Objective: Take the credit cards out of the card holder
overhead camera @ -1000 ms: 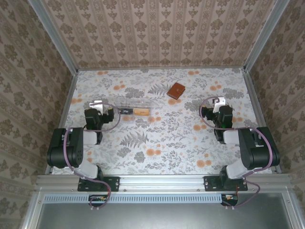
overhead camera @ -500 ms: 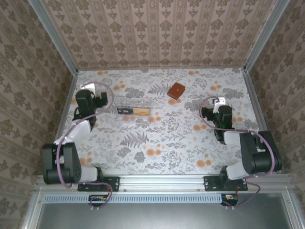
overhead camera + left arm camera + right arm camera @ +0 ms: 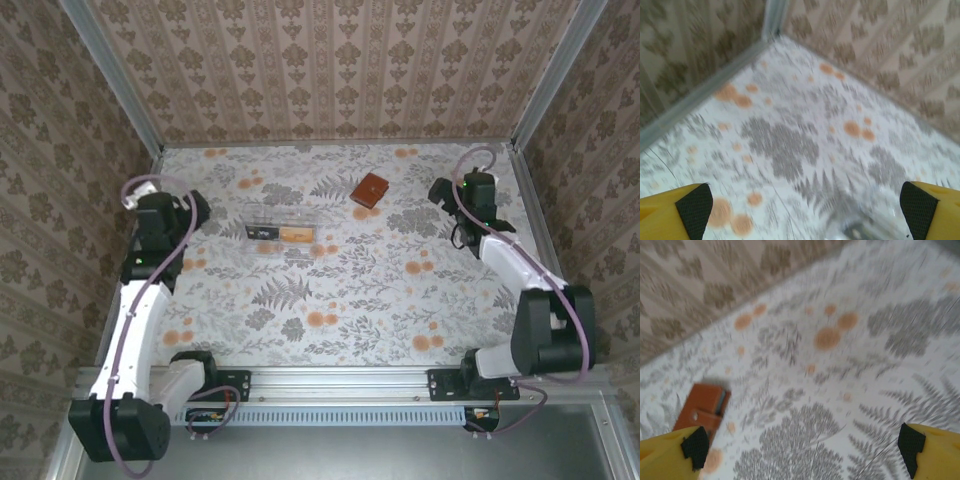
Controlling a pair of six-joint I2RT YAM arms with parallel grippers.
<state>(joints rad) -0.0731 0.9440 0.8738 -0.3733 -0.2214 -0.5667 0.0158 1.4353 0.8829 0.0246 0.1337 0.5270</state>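
The closed brown card holder (image 3: pixel 371 190) lies on the far middle of the desk (image 3: pixel 350 290), just right of a clear box (image 3: pixel 282 231). The right pincer (image 3: pixel 802 445) hovers near its right side, spread wide and empty. The left pincer (image 3: pixel 802 207), equally spread and empty, sits well apart beyond the box.

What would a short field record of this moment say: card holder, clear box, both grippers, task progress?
card holder: folded shut, flat on the table, far centre
clear box: left of the card holder, apart from it; dark and orange-tan items inside, too small to identify
left gripper: open, holding nothing, above the table near the clear box
right gripper: open, holding nothing; card holder at lower left of its wrist view
progress: neither gripper touches the card holder
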